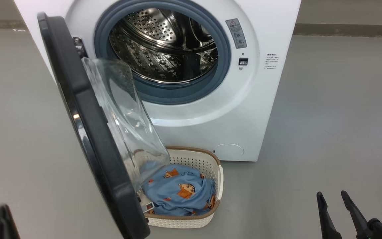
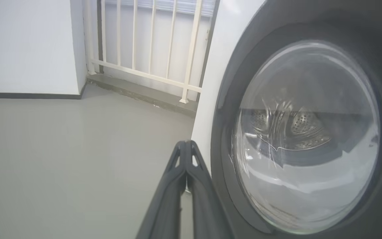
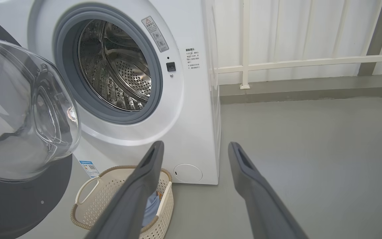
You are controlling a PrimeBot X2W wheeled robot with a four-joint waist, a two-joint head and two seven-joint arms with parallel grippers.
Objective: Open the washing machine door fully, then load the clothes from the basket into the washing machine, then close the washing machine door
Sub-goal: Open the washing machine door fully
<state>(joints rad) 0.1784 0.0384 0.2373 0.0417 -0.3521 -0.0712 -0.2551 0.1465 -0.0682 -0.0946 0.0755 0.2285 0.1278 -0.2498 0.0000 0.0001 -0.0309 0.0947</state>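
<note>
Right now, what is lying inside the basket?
The clothes, a light blue bundle with cartoon figures, lie in part of the basket. The washing machine door covers its left end in the head view, so that part, and anything under the fabric, cannot be seen.

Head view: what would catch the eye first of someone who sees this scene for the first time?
The washing machine door, black-rimmed with a bulging glass bowl, stands open across the left and the foreground. Behind it, at top centre, gapes the shiny steel drum, with no laundry visible inside. Below, the light blue clothes printed with cartoon figures lie in the cream basket in front of the washing machine.
</note>
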